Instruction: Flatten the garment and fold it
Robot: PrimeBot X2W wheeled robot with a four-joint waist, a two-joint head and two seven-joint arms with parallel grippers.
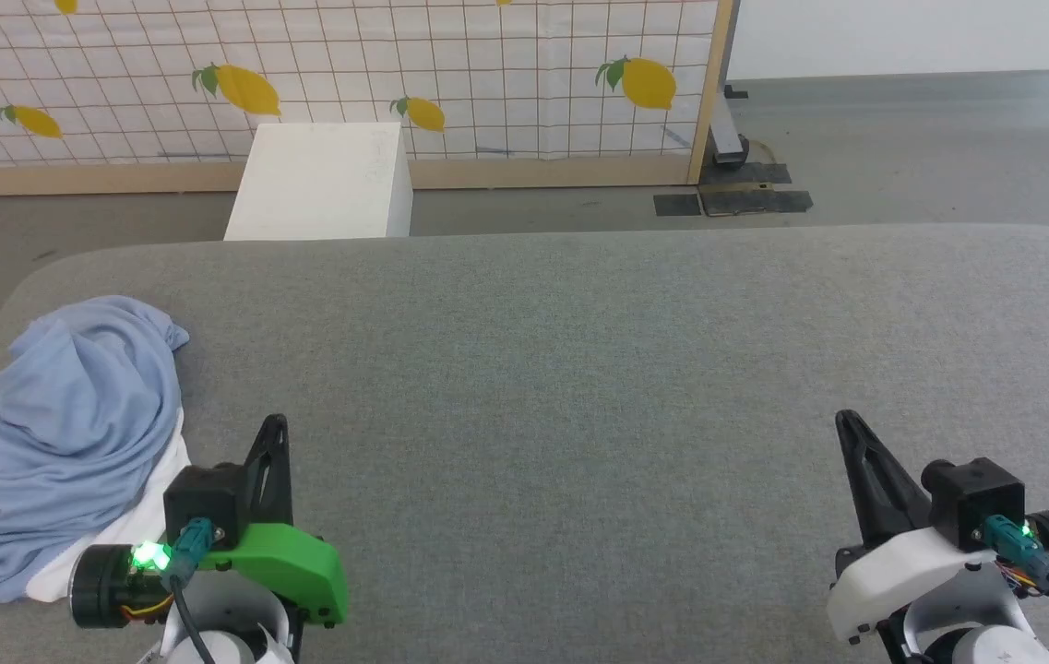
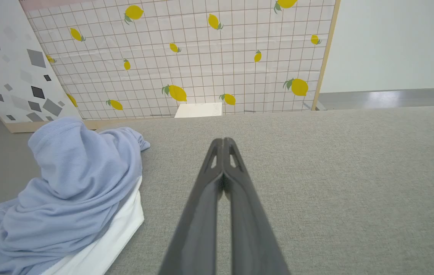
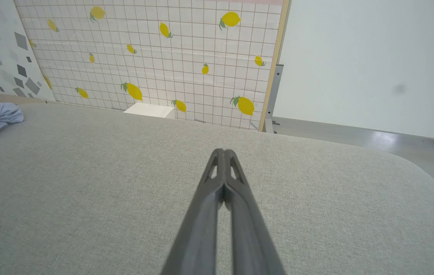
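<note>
The light blue polo shirt [image 1: 72,433] lay in one crumpled heap at the left end of the surface. The head view's left edge cut it off, and the folds buried its front. A white layer [image 1: 155,516] stuck out beneath the blue, but I could not tell what it was.

The surface was a grey fabric-covered table [image 1: 579,369] with rounded corners. Beyond it were grey floor [image 1: 902,138], one white box [image 1: 321,180], a lemon-print gridded screen [image 1: 487,74] in a wooden frame, and a panel with grey speckles [image 2: 3,68].

Of the two grippers, the left gripper [image 1: 277,426] hovered just beside the shirt and the right gripper [image 1: 845,417] well apart from it. Each had its fingers pressed together on nothing.
</note>
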